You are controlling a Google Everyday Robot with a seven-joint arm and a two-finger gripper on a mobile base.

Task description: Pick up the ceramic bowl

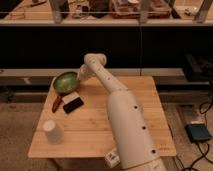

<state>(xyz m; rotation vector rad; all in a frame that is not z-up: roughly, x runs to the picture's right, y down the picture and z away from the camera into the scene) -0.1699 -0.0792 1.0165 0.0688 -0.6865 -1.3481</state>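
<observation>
Green inside, the ceramic bowl (65,83) sits at the far left corner of the wooden table (90,127). The gripper (80,74) is closed at the bowl's right rim. 1 upside-down white cup (52,132) stands at the table's near left corner.

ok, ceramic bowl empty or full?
Empty: the ceramic bowl shows a bare green inside, nothing in it. It is open side up over the wooden table, with the gripper at its rim.
</observation>
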